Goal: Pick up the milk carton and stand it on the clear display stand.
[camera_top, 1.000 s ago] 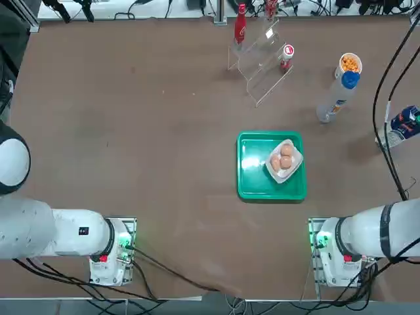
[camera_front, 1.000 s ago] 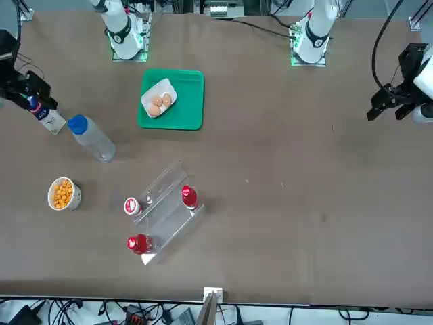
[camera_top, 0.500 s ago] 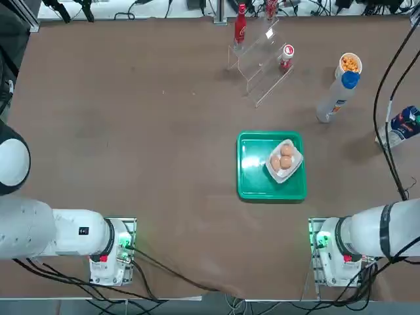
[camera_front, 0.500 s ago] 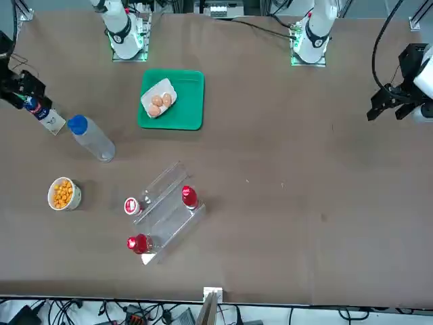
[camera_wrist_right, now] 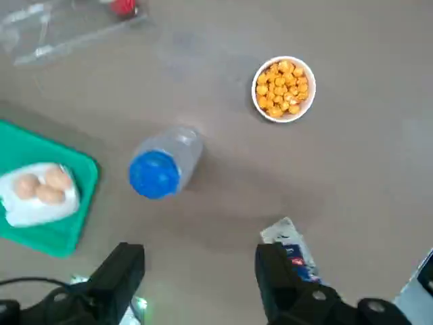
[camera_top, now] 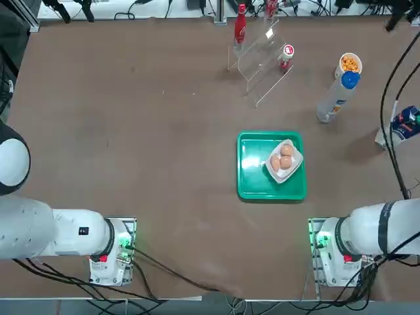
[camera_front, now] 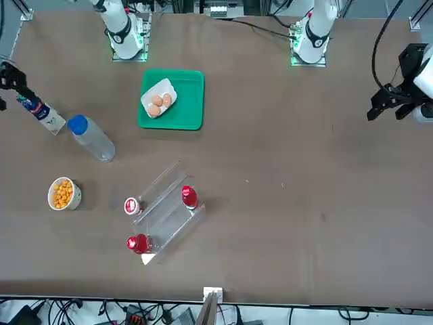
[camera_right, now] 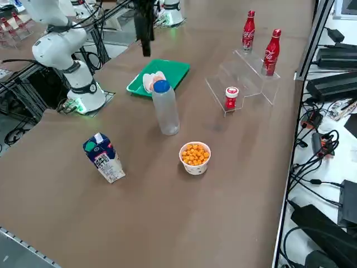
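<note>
Table (camera_top: 131,118): one milk carton (camera_right: 104,157), tool (camera_wrist_right: 199,271) open above.

The milk carton (camera_right: 104,157) stands alone on the table (camera_right: 167,212), well apart from the clear display stand (camera_right: 245,78).

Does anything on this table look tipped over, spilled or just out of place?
Nothing is spilled or knocked over. The milk carton stands alone near the table's edge, far from the clear display stand where the red bottles sit. The right gripper hangs open above the carton, not touching it.
</note>
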Tool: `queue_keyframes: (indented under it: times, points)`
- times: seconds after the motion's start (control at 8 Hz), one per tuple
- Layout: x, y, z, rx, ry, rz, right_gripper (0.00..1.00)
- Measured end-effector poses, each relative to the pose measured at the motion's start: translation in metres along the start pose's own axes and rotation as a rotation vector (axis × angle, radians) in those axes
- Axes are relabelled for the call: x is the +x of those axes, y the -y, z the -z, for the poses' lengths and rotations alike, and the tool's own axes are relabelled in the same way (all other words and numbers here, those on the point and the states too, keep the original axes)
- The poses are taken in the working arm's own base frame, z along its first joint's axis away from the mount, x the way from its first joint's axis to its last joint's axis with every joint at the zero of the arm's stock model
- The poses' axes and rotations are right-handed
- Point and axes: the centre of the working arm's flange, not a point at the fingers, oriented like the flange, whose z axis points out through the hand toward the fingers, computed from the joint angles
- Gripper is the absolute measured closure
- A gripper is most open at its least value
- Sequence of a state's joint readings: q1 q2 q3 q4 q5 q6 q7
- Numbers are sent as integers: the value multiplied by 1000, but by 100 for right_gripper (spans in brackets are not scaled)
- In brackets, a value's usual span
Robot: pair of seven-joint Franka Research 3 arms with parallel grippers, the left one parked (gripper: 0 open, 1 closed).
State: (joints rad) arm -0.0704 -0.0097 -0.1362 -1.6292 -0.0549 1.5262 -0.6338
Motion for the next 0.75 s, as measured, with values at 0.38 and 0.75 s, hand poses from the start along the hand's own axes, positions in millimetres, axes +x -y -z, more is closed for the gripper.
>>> queue_keyframes:
  times: [0.38, 0.75]
  points:
    - [-65, -56, -53, -13, -28, 229, 0]
    - [-138, -88, -119, -21, -53, 388, 0]
